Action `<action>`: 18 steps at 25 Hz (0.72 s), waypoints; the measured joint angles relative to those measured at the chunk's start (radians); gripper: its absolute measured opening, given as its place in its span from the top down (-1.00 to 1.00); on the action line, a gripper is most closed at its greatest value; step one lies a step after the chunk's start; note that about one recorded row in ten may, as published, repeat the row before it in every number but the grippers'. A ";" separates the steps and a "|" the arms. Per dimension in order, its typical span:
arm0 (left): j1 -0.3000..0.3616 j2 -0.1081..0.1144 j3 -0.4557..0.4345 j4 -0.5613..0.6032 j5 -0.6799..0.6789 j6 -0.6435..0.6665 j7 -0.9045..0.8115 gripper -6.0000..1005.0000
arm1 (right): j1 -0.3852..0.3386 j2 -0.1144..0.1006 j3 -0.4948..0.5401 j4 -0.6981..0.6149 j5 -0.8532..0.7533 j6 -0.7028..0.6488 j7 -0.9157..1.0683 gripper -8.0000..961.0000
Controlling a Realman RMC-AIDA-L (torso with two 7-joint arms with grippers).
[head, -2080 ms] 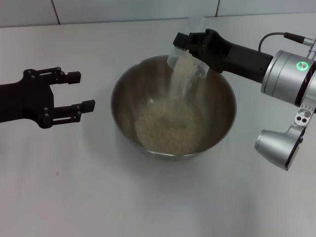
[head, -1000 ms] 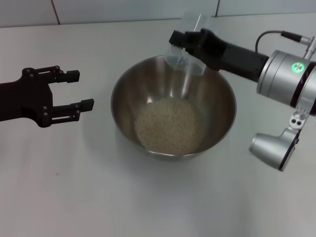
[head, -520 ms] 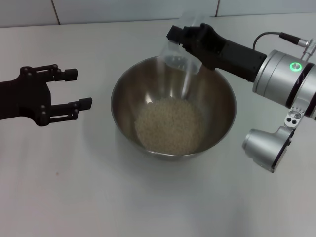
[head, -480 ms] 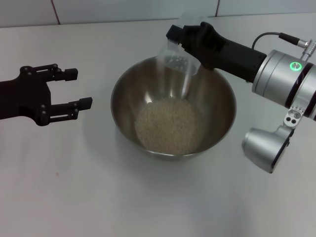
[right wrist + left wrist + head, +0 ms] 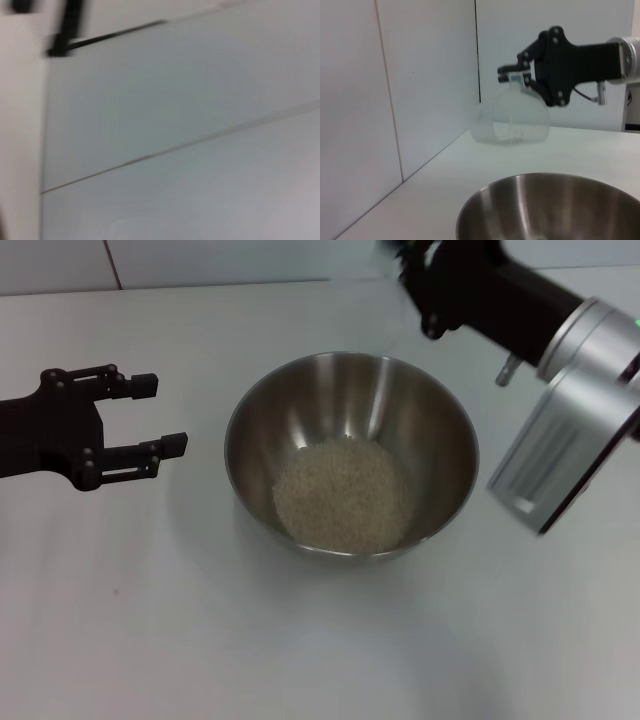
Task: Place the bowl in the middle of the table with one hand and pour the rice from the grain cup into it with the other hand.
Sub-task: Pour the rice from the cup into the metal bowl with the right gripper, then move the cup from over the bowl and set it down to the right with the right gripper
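Right claw (image 5: 520,75) is up in the air beyond the bowl's far rim, clamped on the grain cup (image 5: 512,117). We see the cup hanging off it above the counter (image 5: 300,640), tipped on its side, with only a few grains stuck inside. Left claw (image 5: 160,415) hovers left of the bowl (image 5: 352,452), spread wide, gripping nothing and clear of the rim. The bowl sits mid-counter, upright. The rice (image 5: 342,492) lies in a pale mound at the bowl's bottom. In the right wrist view we only get a tiled wall.
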 joint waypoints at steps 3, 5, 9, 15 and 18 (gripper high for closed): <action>0.002 0.000 0.000 0.000 0.000 0.001 0.004 -0.44 | -0.006 -0.003 0.057 0.012 0.030 -0.053 0.176 0.89; 0.003 0.000 0.000 0.000 0.000 0.002 0.004 -0.44 | -0.015 -0.006 0.119 0.031 0.030 -0.133 0.320 0.89; 0.002 0.000 0.000 0.000 -0.001 0.005 0.004 -0.44 | -0.024 -0.021 0.275 0.095 -0.020 -0.375 0.623 0.88; -0.001 0.000 0.002 -0.001 -0.005 0.007 0.005 -0.44 | -0.011 -0.021 0.520 0.143 -0.256 -0.570 1.036 0.88; -0.001 0.000 0.004 -0.001 -0.006 0.007 0.010 -0.44 | 0.001 -0.020 0.609 0.177 -0.349 -0.622 1.156 0.88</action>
